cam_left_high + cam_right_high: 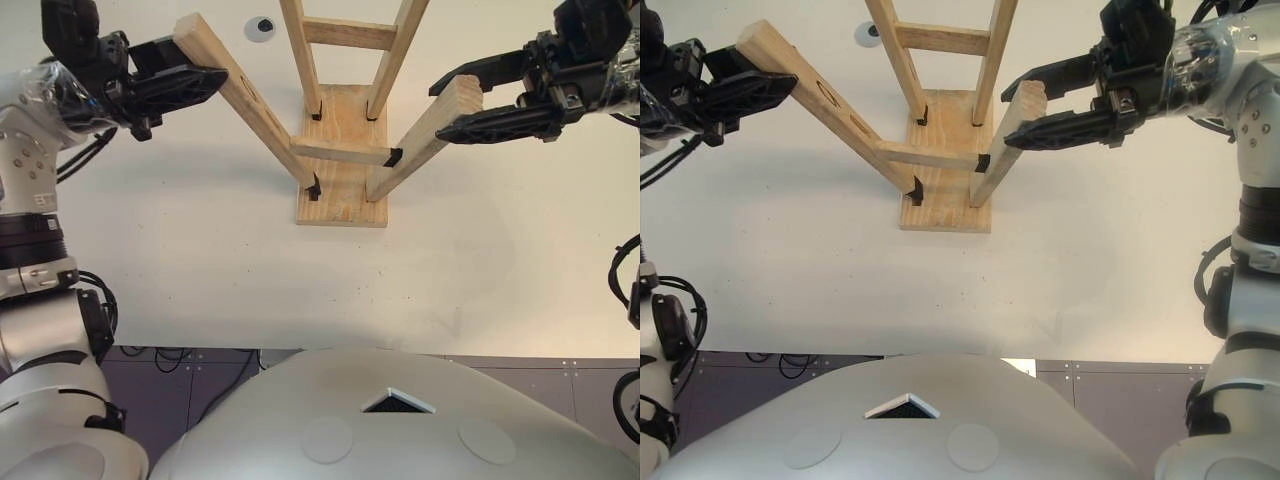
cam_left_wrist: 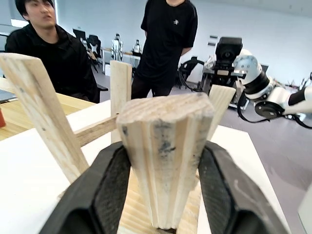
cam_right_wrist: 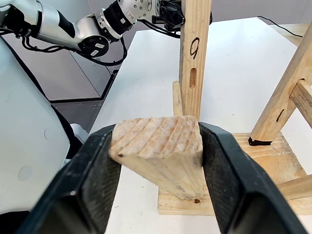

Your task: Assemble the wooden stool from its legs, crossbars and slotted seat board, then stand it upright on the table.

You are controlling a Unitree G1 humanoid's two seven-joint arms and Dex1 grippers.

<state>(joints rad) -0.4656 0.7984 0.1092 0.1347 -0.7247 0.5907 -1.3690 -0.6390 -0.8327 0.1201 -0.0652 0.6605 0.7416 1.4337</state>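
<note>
The slotted seat board (image 1: 342,196) lies flat on the white table (image 1: 200,250) with several wooden legs standing up out of it. My left gripper (image 1: 178,78) is shut on the top end of the near left leg (image 1: 245,100), whose end grain sits between the black pads (image 2: 163,146). My right gripper (image 1: 478,104) is shut on the top of the near right leg (image 1: 425,135), seen close in the right wrist view (image 3: 158,151). A crossbar (image 1: 340,151) joins these two legs. The two far legs (image 1: 300,50) carry another crossbar (image 1: 348,33).
A small round dark-centred disc (image 1: 260,28) lies on the table behind the stool. The table's front edge (image 1: 300,345) runs near me. One person stands and another sits beyond the right end of the table.
</note>
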